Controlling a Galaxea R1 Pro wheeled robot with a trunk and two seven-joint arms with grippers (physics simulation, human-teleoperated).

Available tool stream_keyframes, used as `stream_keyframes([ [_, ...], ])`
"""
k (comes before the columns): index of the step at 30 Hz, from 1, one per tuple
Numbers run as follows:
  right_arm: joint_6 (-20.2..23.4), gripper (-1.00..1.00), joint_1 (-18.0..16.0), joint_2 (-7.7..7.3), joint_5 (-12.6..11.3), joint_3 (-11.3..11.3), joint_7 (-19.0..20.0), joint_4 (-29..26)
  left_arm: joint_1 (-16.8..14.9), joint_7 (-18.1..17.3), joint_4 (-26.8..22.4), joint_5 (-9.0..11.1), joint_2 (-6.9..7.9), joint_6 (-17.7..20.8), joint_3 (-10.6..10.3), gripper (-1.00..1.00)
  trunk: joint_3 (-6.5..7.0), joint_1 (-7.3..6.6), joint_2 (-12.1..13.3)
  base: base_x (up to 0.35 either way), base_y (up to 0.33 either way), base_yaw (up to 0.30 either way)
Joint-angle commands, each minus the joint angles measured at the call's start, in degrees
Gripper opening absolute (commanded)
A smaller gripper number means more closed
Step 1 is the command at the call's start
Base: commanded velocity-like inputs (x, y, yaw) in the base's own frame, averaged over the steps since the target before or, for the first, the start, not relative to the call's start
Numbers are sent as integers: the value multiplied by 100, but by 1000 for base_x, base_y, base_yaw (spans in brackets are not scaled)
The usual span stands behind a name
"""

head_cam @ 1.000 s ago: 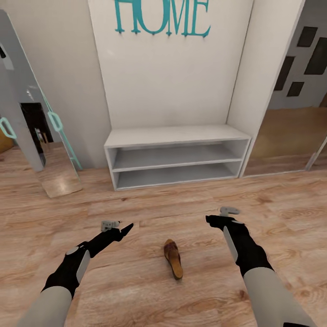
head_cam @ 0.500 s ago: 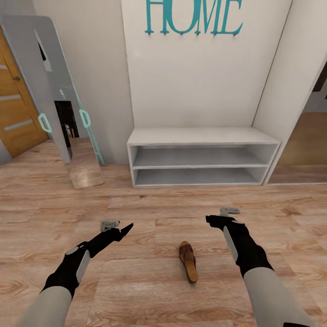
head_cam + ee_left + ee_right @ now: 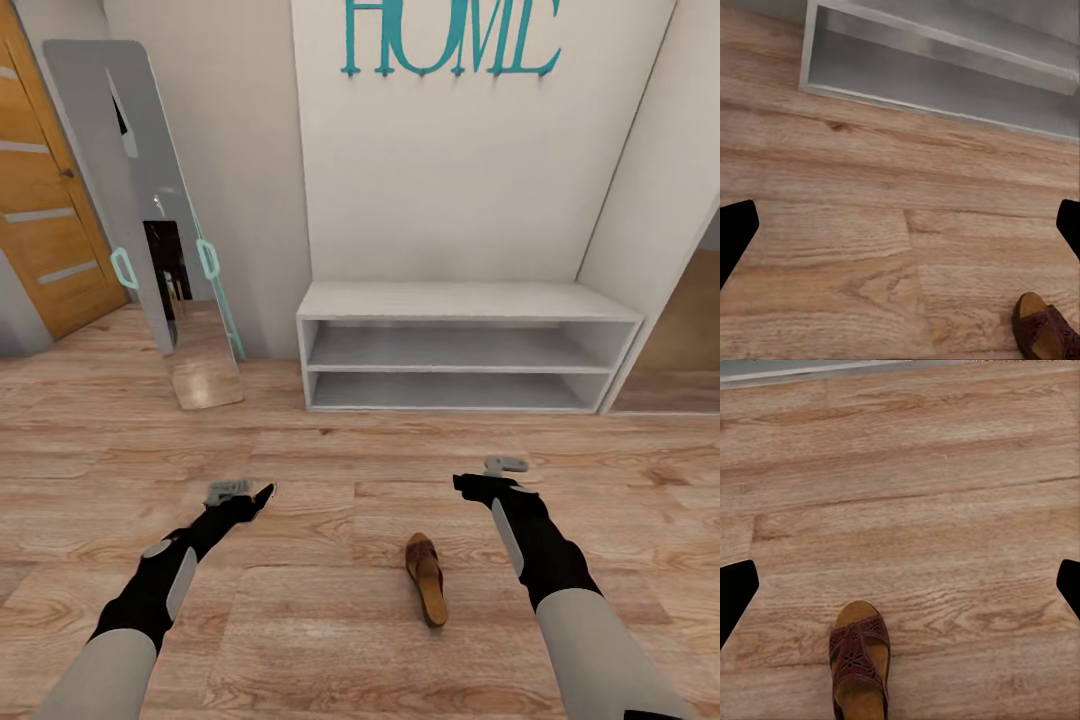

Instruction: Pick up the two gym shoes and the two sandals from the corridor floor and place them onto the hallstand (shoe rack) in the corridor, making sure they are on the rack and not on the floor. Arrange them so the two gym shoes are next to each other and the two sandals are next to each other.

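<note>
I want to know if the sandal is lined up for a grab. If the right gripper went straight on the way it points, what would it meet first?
Probably bare corridor floor: the sandal lies short of its line, which meets planks before the rack.

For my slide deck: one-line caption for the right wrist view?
Open right tool above the wood floor, one brown sandal lying below.
</note>
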Motion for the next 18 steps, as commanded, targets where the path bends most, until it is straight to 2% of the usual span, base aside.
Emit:
stream_keyframes([
  [1, 28, 100, -3, 7, 20, -12, -2, -6, -5, 120, -3, -19, -7, 5, 16, 100, -5, -1, -2, 0, 0, 5],
  [4, 18, 100, -3, 11, 17, -10, -3, -5, -4, 507, -20, -24, -18, 12, -6, 100, -5, -1, -2, 0, 0, 3],
  [5, 18, 100, -3, 9, 13, -9, -5, -16, -5, 739, -259, -33, -35, 76, -23, 100, -5, -1, -2, 0, 0, 0],
  [11, 18, 100, -3, 6, 12, -16, 2, -20, -6, 767, -651, -31, -51, 297, -138, 100, -5, -1, -2, 0, 0, 0],
  [12, 18, 100, -3, 5, 12, -17, 3, -18, -5, 765, -801, -25, -53, 325, -311, 100, -5, -1, -2, 0, 0, 0],
  [13, 18, 100, -3, 5, 12, -17, 4, -16, -1, 765, -891, -13, -53, 340, -595, 100, -5, -1, -2, 0, 0, 0],
  [14, 18, 100, -3, 5, 12, -17, 3, -16, 0, 763, -921, -9, -50, 348, -735, 100, -5, -1, -2, 0, 0, 0],
  [18, 12, 100, -3, 13, 14, -10, -4, -8, 2, 769, -949, -5, -47, 364, -873, 100, -5, -1, -2, 50, 9, 0],
])
